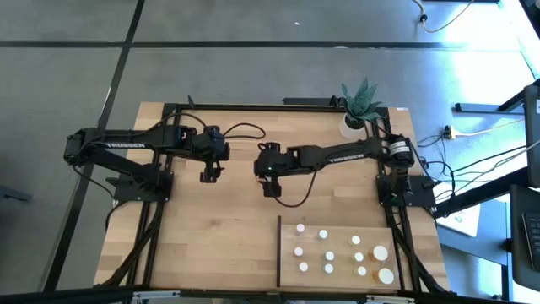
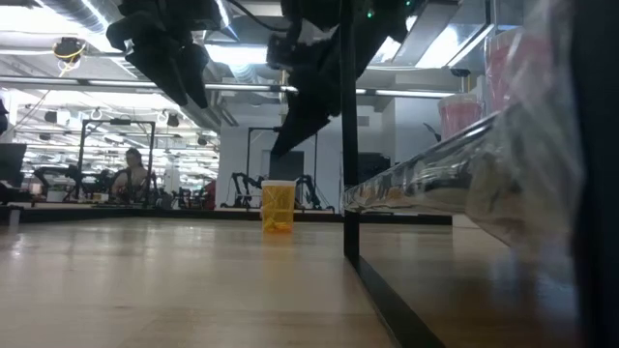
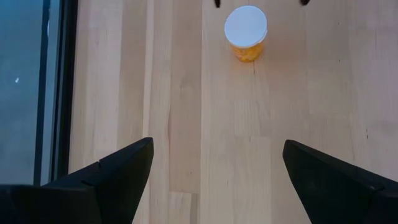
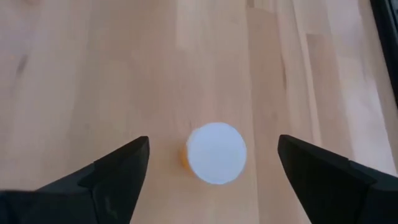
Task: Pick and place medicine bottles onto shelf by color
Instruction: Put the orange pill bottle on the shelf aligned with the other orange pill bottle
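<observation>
Standing upright on the plank tabletop [image 1: 211,228] is one small orange bottle [image 2: 278,208] with a white round cap; its body is see-through orange, and it is alone between the two arms, well apart from the shelf [image 1: 337,253]. The right gripper [image 4: 211,165] hangs just above this bottle with its jaws spread wide and released, one finger on each side and neither touching it. The left gripper [image 3: 214,168] waits near, also with jaws wide and holding nothing, facing the same bottle across bare wood. On the shelf, a light-wood panel with a thin dark edge, the other bottles [image 1: 329,255] stand in rows, white caps up. The tabletop is pale wood in long planks. A green plant in a white pot [image 1: 359,114] stands at the far corner. Behind the table the room shows ceiling lights, other robot rigs and a seated person [image 2: 128,174].
</observation>
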Robot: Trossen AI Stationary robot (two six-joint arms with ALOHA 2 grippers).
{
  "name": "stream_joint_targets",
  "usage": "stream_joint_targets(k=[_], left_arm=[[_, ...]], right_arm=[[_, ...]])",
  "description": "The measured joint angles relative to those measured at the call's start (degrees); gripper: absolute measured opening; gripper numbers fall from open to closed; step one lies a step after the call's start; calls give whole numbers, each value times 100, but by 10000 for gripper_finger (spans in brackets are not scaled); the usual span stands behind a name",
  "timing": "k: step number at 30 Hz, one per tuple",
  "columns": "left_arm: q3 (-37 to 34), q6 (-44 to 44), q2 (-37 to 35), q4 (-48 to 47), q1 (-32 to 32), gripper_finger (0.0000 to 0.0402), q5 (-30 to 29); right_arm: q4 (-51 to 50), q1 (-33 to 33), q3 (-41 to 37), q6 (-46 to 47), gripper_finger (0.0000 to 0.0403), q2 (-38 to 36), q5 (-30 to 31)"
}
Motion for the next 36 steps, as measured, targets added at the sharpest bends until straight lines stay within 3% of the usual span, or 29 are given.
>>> stream_joint_targets(k=[27, 36], left_arm=[[2, 0, 0, 9, -2, 352, -1], [2, 0, 0, 9, -2, 352, 0]], right_arm=[[269, -295, 7, -91, 357, 665, -301], [332, -331, 4, -31, 325, 751, -307]])
